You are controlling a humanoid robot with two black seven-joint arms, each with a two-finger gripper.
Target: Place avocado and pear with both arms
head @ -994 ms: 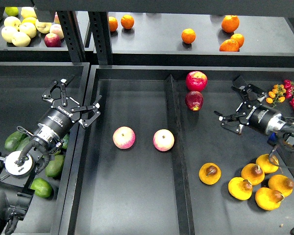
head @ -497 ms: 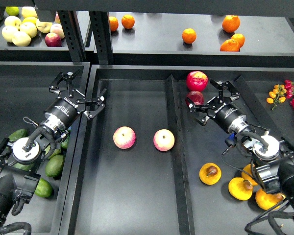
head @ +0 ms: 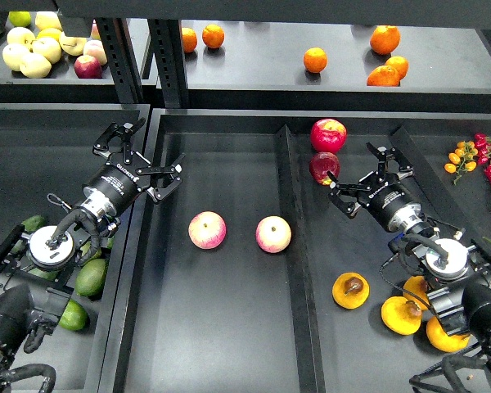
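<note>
Several avocados lie in the left bin; the brighter green avocado [head: 72,315] is at the front, below a duller olive one [head: 90,277]. My left gripper [head: 146,154] is open and empty, hovering over the bin's right wall, well beyond the avocados. Several orange-yellow pears lie at the front right; one pear [head: 350,290] with a dark pit spot stands apart, and others [head: 401,315] are partly hidden by my right arm. My right gripper [head: 363,174] is open and empty, beside the dark red apple and well behind the pears.
Two pink-yellow apples [head: 207,230] [head: 272,234] lie in the middle tray. Two red apples [head: 328,135] [head: 323,166] lie just right of the divider [head: 293,246]. Oranges [head: 315,60] and pale apples [head: 29,49] are on the back shelf. Chillies [head: 483,151] are at far right.
My left gripper has moved a little right, toward the middle tray. My right arm swung left to the red apples, then eased slightly right. Both grippers stay open and empty.
</note>
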